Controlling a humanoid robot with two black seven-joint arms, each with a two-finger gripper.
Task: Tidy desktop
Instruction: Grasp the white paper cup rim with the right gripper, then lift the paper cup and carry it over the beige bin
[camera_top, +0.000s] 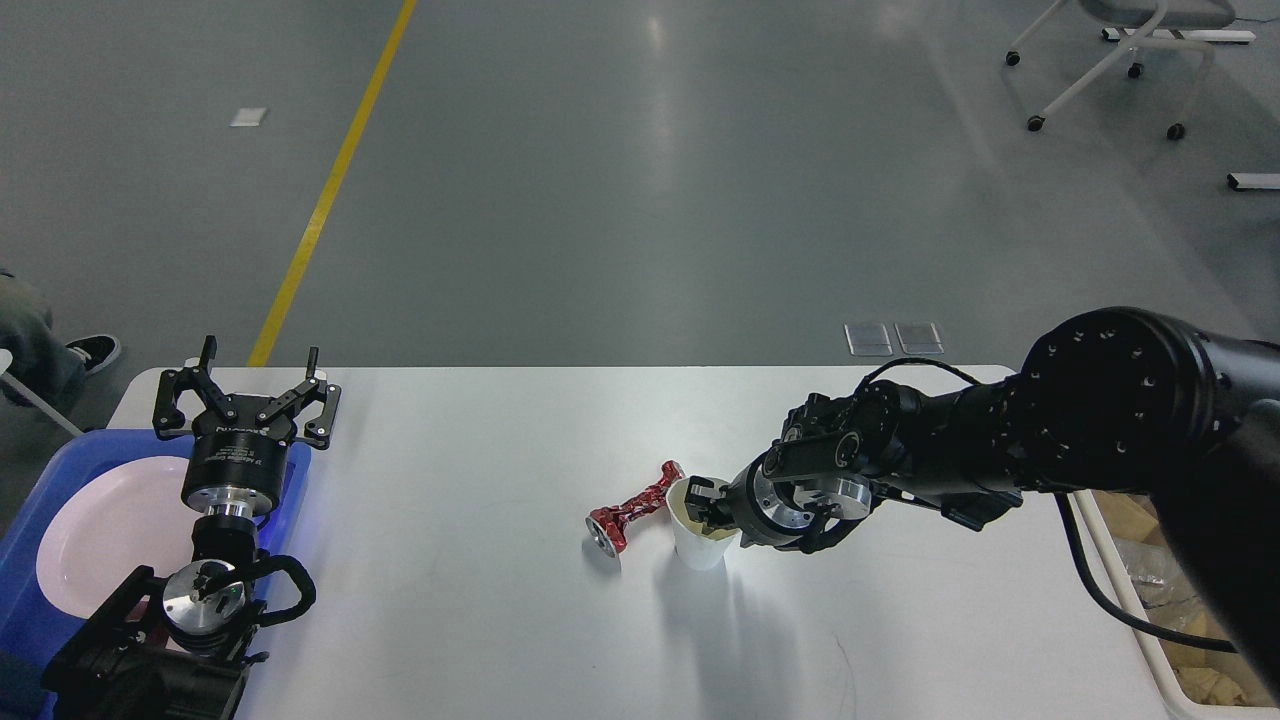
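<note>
The desktop (480, 620), a wide white counter, fills the lower half of the head view, with only two loose items on it, both near its middle. Landmark: the white paper cup (700, 535), upright.

Nearest, well left of the cup, the left gripper (245, 385) points forward over the blue tray (25, 520), fingers spread, nothing in it. A white plate (105, 530) lies in that tray.

At the cup, the right gripper (708, 505) comes in from the right and sits on the rim, one finger seemingly inside. Cannot tell if it has pinched the wall yet; fingers are dark and bunched.

Just left of the cup, touching or nearly so, lies a crushed red can (632, 512) on its side.

Well right of the cup, off the counter edge, a beige bin (1150, 640) holds crumpled paper.

Risks, as I judge them:
- thin rim grip may crush or slip, and the cup drops on the way to the bin
- the cup looks empty; if any liquid is left, tilting it spills on the counter
- lifting may nudge the can, which could roll
- the right arm's dangling cable could snag on the bin edge
</note>
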